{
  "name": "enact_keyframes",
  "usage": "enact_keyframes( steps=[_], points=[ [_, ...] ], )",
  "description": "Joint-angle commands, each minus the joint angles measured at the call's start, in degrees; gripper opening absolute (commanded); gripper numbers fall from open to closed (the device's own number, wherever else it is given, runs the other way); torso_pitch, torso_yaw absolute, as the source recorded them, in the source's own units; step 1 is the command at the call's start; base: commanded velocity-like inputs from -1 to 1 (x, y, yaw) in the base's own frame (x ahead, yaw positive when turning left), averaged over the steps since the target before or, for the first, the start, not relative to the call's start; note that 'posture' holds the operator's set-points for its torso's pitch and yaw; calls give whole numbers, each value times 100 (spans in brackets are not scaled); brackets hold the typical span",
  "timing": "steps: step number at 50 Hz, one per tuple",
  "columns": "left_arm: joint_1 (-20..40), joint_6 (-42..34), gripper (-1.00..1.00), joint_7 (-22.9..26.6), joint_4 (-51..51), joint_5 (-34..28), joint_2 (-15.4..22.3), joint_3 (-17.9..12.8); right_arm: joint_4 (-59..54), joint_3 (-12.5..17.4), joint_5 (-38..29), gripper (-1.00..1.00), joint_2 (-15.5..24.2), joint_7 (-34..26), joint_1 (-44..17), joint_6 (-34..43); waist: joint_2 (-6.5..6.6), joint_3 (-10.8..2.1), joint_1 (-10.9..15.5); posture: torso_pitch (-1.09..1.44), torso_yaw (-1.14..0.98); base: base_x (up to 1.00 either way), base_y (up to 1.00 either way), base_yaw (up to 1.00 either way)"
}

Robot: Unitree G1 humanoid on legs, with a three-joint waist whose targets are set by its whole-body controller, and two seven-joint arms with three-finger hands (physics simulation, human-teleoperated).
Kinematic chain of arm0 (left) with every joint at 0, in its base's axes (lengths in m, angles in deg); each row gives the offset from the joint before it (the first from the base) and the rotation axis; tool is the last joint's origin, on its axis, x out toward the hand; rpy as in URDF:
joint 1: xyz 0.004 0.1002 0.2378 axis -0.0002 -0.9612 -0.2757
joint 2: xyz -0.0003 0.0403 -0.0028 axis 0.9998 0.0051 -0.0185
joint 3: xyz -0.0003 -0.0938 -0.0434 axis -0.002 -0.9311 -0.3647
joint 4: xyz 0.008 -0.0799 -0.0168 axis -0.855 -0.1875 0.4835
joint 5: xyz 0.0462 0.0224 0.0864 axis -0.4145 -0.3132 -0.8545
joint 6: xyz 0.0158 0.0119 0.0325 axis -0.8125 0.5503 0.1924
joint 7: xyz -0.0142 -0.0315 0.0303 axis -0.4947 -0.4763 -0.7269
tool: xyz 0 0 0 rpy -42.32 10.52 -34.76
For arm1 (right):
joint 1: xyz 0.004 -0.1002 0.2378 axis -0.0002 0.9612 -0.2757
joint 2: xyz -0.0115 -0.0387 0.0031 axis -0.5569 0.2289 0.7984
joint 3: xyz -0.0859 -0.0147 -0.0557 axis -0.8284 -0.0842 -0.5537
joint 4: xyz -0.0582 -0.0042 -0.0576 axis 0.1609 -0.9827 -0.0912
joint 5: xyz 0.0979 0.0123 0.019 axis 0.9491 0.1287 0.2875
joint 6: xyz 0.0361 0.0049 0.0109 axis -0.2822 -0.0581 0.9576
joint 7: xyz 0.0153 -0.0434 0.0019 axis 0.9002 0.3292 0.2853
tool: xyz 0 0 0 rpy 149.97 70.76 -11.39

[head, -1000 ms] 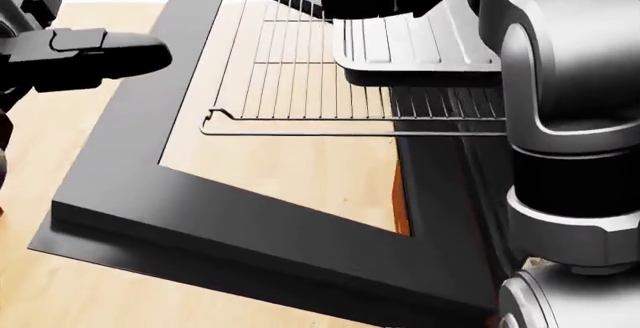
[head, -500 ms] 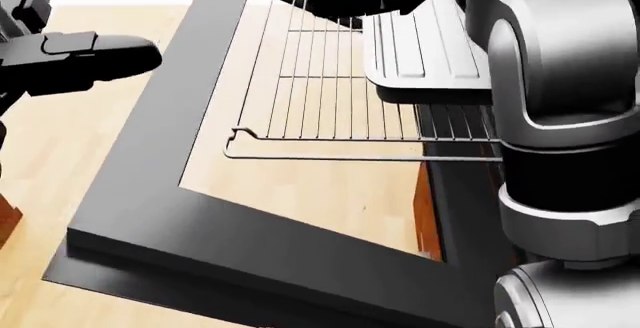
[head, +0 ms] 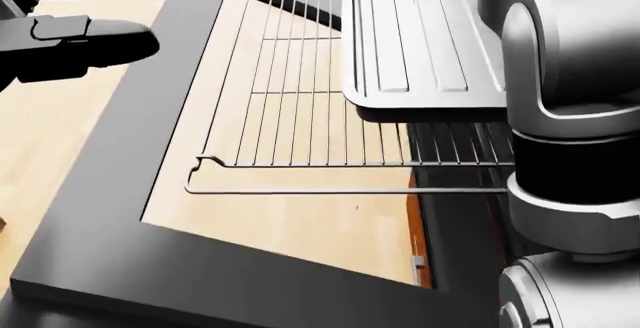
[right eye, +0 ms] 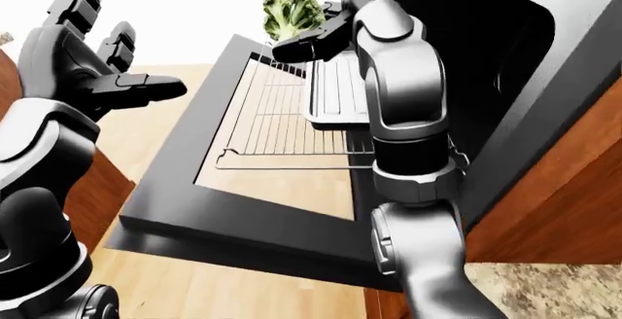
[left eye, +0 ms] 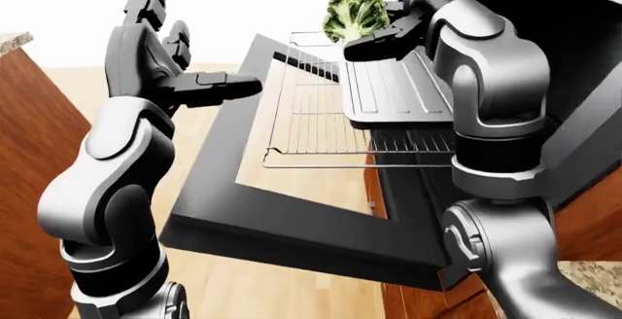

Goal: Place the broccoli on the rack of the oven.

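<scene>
Left-eye view carries the broccoli (left eye: 356,11), held up near the top of the picture in the right hand (left eye: 384,33), whose dark fingers close under and about its stalk, above the far end of the pulled-out rack (left eye: 316,133) and the grey tray (left eye: 394,93) that lies on it. It has not been set down; judging by its height, a lowering and a release are yet to come.

Half a second ago the head view caught a scrap of green at its top edge; now that view shows none, only the hand's dark underside. The whole picture has shifted (rack edge lower, door frame nearer), so the camera has moved, and the broccoli's own motion cannot be judged from it.

The head view gives what the eye views do not: the rack's wires and its looped front bar in close detail, with bare wire left of the tray. The eye views alone show the whole left hand (right eye: 92,78), empty, fingers spread, raised well apart over the oven door (right eye: 243,217).
</scene>
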Motion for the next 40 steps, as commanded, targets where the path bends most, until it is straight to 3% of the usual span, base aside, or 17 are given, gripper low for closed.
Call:
enact_keyframes(
  steps=[1,2,5,19,24,32,40],
  points=[
    [126,135,100,-20,97,-27,71,-79,54,13,-1,-100,43,-1,-235,-216,80,-188,1,0,0,0,0,0],
    [127,137,100,-18,98,-24,73,-81,29,22,-4,-100,59,-4,-255,-221,-48,-154,-14,0,0,0,0,0],
    [122,126,100,-27,118,-12,74,-87,-120,37,-22,-100,113,-18,-319,-299,-56,-255,-13,0,0,0,0,0],
    [126,113,100,-52,127,30,97,-101,-969,68,-208,-100,342,-64,-872,-577,-117,-246,30,0,0,0,0,0],
    [117,137,100,-44,110,26,95,-91,-1981,69,-380,-100,546,-179,-1385,-957,-101,-231,23,0,0,0,0,0],
    [124,146,100,-39,90,26,90,-87,-4290,151,-595,-100,770,-68,-2202,-2208,-72,-232,-3,0,0,0,0,0],
    [118,183,100,-24,37,47,124,-135,-5574,65,-910,-100,777,84,-2502,-3057,-42,-249,-13,0,0,0,0,0]
  ],
)
